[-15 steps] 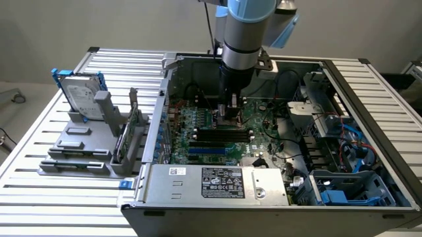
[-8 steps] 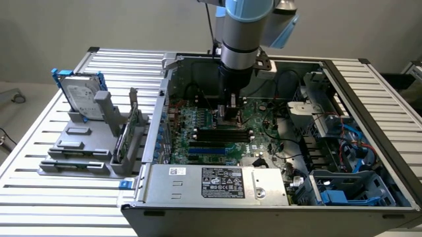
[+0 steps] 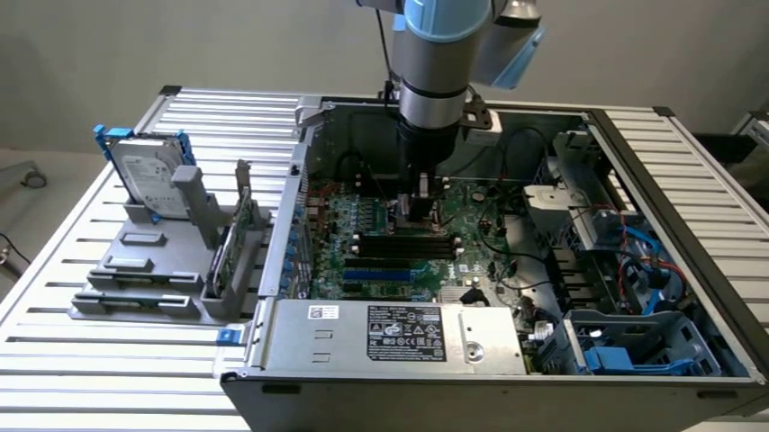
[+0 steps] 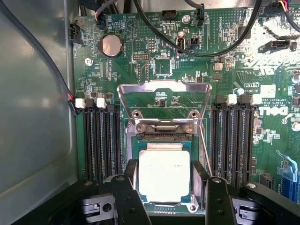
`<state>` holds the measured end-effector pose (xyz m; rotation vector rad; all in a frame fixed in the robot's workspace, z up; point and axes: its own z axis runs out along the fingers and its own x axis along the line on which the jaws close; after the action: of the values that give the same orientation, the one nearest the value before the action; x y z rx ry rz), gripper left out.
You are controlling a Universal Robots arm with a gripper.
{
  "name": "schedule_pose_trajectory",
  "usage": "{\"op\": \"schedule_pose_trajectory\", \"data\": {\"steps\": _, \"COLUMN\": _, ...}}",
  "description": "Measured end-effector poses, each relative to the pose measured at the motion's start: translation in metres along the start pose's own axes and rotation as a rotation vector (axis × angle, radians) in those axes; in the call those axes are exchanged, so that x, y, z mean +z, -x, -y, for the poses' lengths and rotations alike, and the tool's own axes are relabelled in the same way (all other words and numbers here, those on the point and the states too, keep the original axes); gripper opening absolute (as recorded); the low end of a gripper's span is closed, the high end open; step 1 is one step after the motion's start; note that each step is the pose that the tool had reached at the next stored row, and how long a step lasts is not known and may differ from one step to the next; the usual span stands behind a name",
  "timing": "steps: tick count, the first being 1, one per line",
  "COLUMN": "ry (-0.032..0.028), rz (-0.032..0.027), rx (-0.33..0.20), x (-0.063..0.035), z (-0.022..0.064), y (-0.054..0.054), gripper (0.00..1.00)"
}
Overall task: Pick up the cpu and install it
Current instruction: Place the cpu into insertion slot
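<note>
Cpu (image 4: 164, 180) seated on motherboard (image 4: 234, 79), claw (image 4: 165, 169) grasping it; case (image 3: 397, 337) on slatted metal table (image 3: 72, 360).

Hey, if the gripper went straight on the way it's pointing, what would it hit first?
Most likely the cpu, directly ahead of the gripper at the open socket; depth is unclear.

Computer case (image 3: 481, 400) open on top, metal socket frame (image 4: 164, 89) raised at one edge of the chip (image 4: 164, 176), memory slots (image 4: 101, 140) close along two sides, black cables (image 4: 255, 16) crossing the board (image 4: 225, 51) beyond, drive bay (image 3: 589, 211) and wires (image 3: 643, 265) crowding the exterior view's right.
</note>
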<state>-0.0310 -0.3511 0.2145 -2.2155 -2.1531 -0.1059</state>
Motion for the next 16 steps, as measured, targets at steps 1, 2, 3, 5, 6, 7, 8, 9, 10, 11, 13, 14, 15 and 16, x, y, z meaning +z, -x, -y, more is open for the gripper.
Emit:
{"op": "schedule_pose_trajectory", "data": {"steps": 1, "ry": 0.0002, "rz": 0.0002, "rx": 0.000, "x": 0.0002, "z": 0.0006, "y": 0.0000, "gripper": 0.55}}
{"op": "schedule_pose_trajectory", "data": {"steps": 2, "ry": 0.0008, "rz": 0.0001, "rx": 0.000, "x": 0.0004, "z": 0.0011, "y": -0.0003, "gripper": 0.55}}
{"op": "schedule_pose_trajectory", "data": {"steps": 3, "ry": 0.0011, "rz": 0.0001, "rx": 0.001, "x": 0.0005, "z": 0.0018, "y": -0.0004, "gripper": 0.55}}
{"op": "schedule_pose_trajectory", "data": {"steps": 5, "ry": 0.0019, "rz": 0.0004, "rx": 0.000, "x": 0.0011, "z": 0.0022, "y": -0.0007, "gripper": 0.55}}
{"op": "schedule_pose_trajectory", "data": {"steps": 6, "ry": 0.0021, "rz": 0.0010, "rx": 0.000, "x": 0.0014, "z": 0.0022, "y": -0.0007, "gripper": 0.55}}
{"op": "schedule_pose_trajectory", "data": {"steps": 7, "ry": 0.0022, "rz": 0.0026, "rx": 0.000, "x": 0.0015, "z": 0.0022, "y": -0.0007, "gripper": 0.55}}
{"op": "schedule_pose_trajectory", "data": {"steps": 8, "ry": 0.0021, "rz": 0.0039, "rx": 0.000, "x": 0.0015, "z": 0.0022, "y": -0.0006, "gripper": 0.55}}
{"op": "schedule_pose_trajectory", "data": {"steps": 9, "ry": 0.0020, "rz": 0.0046, "rx": 0.000, "x": 0.0015, "z": 0.0023, "y": -0.0006, "gripper": 0.55}}
{"op": "schedule_pose_trajectory", "data": {"steps": 10, "ry": 0.0023, "rz": 0.0048, "rx": 0.000, "x": 0.0020, "z": 0.0023, "y": -0.0008, "gripper": 0.55}}
{"op": "schedule_pose_trajectory", "data": {"steps": 11, "ry": 0.0024, "rz": 0.0055, "rx": 0.000, "x": 0.0024, "z": 0.0023, "y": -0.0010, "gripper": 0.55}}
{"op": "schedule_pose_trajectory", "data": {"steps": 13, "ry": 0.0034, "rz": 0.0064, "rx": 0.000, "x": 0.0033, "z": 0.0023, "y": -0.0014, "gripper": 0.55}}
{"op": "schedule_pose_trajectory", "data": {"steps": 14, "ry": 0.0041, "rz": 0.0070, "rx": 0.000, "x": 0.0036, "z": 0.0023, "y": -0.0016, "gripper": 0.55}}
{"op": "schedule_pose_trajectory", "data": {"steps": 15, "ry": 0.0048, "rz": 0.0081, "rx": 0.000, "x": 0.0040, "z": 0.0024, "y": -0.0019, "gripper": 0.55}}
{"op": "schedule_pose_trajectory", "data": {"steps": 16, "ry": 0.0052, "rz": 0.0097, "rx": 0.000, "x": 0.0043, "z": 0.0024, "y": -0.0021, "gripper": 0.55}}
